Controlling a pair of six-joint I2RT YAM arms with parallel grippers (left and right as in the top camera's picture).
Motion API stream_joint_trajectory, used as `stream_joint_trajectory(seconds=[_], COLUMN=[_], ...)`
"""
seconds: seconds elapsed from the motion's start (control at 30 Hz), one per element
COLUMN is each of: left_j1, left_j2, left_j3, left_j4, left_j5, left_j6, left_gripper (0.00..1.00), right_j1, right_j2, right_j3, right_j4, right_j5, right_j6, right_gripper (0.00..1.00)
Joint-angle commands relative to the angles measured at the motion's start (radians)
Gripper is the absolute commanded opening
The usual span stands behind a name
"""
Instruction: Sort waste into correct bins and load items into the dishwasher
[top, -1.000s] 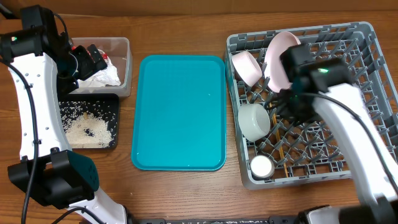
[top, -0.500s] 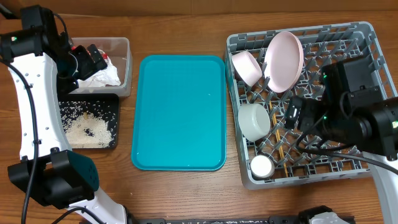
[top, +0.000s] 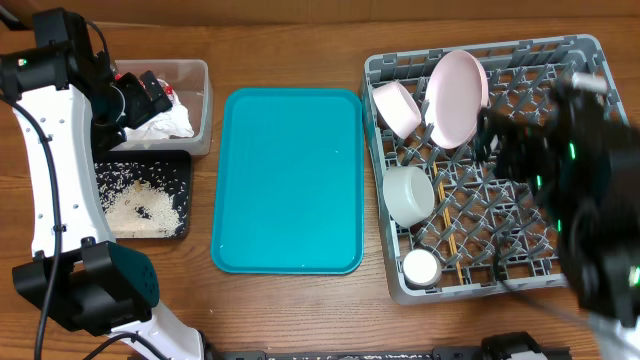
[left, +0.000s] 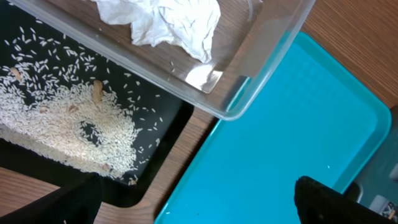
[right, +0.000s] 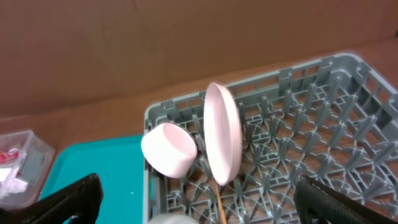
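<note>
The grey dishwasher rack (top: 590, 58) holds a pink plate (top: 457, 97) on edge, a pink bowl (top: 397, 108), a white bowl (top: 408, 193), a small cup (top: 420, 267) and chopsticks (top: 446, 215). My right gripper (right: 200, 204) hangs open and empty high above the rack (right: 323, 124), looking down on the plate (right: 222, 134) and pink bowl (right: 169, 148). The clear tub (top: 200, 75) holds the crumpled napkin (top: 165, 122) and a red wrapper (top: 172, 92). Rice (top: 140, 210) lies in the black tray (top: 182, 165). My left gripper (left: 199, 202) is open and empty beside the tub (left: 261, 68).
A flat teal tray (top: 290, 180) lies between the bins and the rack. In the overhead view my right arm (top: 580, 200) is blurred over the rack's right half. My left arm (top: 45, 150) runs along the table's left edge.
My right arm has lifted out of the rack's middle and swung to the right, its jaws opening wide. The pink plate is now uncovered. The left arm has not moved.
</note>
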Motion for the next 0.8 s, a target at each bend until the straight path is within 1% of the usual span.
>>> stream_joint_trajectory(seconds=[0.0, 0.2, 0.3, 0.47, 0.6, 0.77], left_j1=[-0.001, -0.001, -0.001, -0.001, -0.001, -0.001], left_j2=[-0.022, -0.022, -0.022, -0.022, -0.022, -0.022], left_j3=[0.011, 0.011, 0.011, 0.011, 0.011, 0.011], left_j4=[0.001, 0.001, 0.001, 0.001, 0.001, 0.001], left_j5=[-0.005, -0.005, -0.005, -0.005, -0.005, -0.005], left_j6=[0.012, 0.012, 0.012, 0.012, 0.012, 0.012], left_gripper=[1.0, 1.0, 1.0, 1.0, 1.0, 1.0], right_j1=[-0.036, -0.043, -0.043, -0.05, -0.05, -0.05], right_j2=[-0.192, -0.499, -0.614, -0.74, -0.808, -0.883], right_j3=[-0.251, -0.668, -0.827, -1.022, -1.119, -1.192], right_j4=[0.12, 0.435, 0.578, 0.758, 0.821, 0.819], right_j5=[-0.02, -0.02, -0.02, -0.027, -0.029, -0.035], right_j6=[-0.022, -0.022, -0.022, -0.021, -0.021, -0.021], right_gripper=[1.0, 1.0, 1.0, 1.0, 1.0, 1.0])
